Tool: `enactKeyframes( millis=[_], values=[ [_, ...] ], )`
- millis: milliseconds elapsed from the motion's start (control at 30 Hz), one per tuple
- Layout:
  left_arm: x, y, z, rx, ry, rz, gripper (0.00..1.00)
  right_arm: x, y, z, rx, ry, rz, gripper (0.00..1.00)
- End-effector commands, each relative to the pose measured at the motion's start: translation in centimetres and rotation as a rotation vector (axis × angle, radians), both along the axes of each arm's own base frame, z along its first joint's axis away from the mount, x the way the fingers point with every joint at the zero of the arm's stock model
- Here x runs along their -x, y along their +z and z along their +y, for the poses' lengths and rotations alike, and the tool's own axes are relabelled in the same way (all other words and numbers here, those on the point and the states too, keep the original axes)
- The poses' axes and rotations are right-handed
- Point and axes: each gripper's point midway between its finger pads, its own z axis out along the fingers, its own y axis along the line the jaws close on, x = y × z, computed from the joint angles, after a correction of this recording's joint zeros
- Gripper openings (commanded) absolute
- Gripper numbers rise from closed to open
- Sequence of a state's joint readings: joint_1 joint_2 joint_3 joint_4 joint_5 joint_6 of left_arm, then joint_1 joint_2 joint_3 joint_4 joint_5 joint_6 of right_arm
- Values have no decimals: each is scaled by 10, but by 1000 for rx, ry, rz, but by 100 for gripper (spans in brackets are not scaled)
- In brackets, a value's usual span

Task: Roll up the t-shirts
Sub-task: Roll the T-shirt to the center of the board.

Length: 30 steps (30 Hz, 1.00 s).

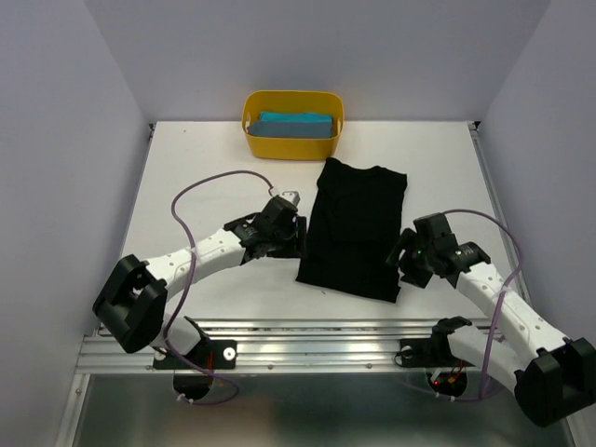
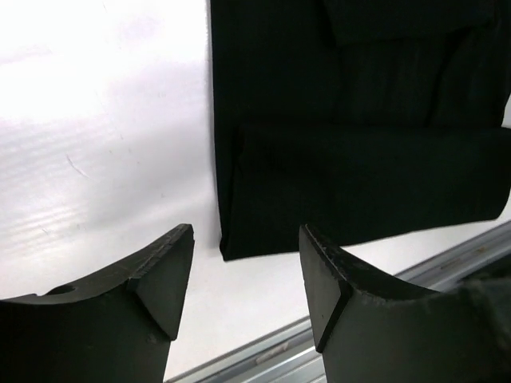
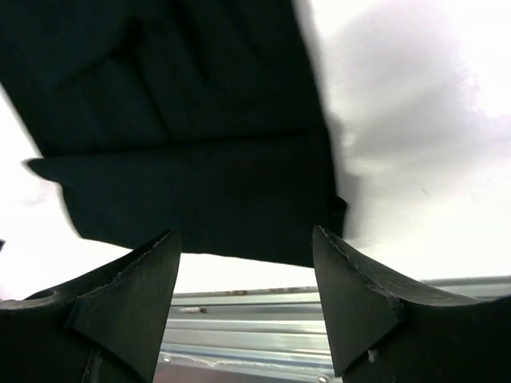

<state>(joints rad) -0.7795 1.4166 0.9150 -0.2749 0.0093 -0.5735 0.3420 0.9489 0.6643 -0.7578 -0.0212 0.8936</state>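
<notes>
- Top view: we see the black t-shirt (image 1: pixel 357 228) lying flat on the white bench (image 1: pixel 214 158) as a long folded panel. Its collar end points to 12 o'clock and its hem to 6 o'clock.
- The teal t-shirt (image 1: pixel 296 125) lies folded inside the yellow tub (image 1: pixel 253 135), which stands at the far edge of the bench, toward 11 o'clock from the black one's collar.
- The left claw (image 1: pixel 296 237) sits just beside the panel's 9 o'clock edge, and the right claw (image 1: pixel 402 256) just beside its 4 o'clock corner. From this height we cannot tell whether either one touches the cloth.
- Left wrist view: this claw's jaws stand spread with nothing between them. Beyond them, toward 1 o'clock, a corner of the black shirt rests on the bench, with a folded layer showing across it. A metal rail (image 2: pixel 263 359) runs across at 5 o'clock.
- Right wrist view: here too the jaws are spread and empty. The black shirt's lower edge lies past them, from 10 to 12 o'clock, and the rail crosses at 6 o'clock.
</notes>
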Motion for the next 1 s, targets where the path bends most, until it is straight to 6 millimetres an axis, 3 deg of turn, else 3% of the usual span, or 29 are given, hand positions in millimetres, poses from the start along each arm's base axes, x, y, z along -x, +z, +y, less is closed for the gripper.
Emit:
enactKeyframes(
  millis=[0,233,400,700,833,900,933,967],
  values=[
    [25,-12,-11,118,2,110,67,29,-27,6,-52,-6,111,72],
    [40,-32,-15,191,38,196,67,37,-43,-3,-23,-48,125,73],
    [39,-45,-5,123,79,210,61,39,-56,-2,-26,-46,141,70],
    [40,-70,0,91,95,232,52,47,-73,-4,-26,-44,167,51],
    [39,-73,-1,84,92,236,37,46,-74,-4,-21,-43,164,40],
    [40,-72,-4,88,82,240,17,44,-73,-3,-25,-45,161,31],
    [40,-71,-4,87,78,239,0,43,-71,-3,-27,-47,156,26],
    [39,-69,-5,88,77,236,0,41,-69,-3,-27,-45,148,22]
  ],
)
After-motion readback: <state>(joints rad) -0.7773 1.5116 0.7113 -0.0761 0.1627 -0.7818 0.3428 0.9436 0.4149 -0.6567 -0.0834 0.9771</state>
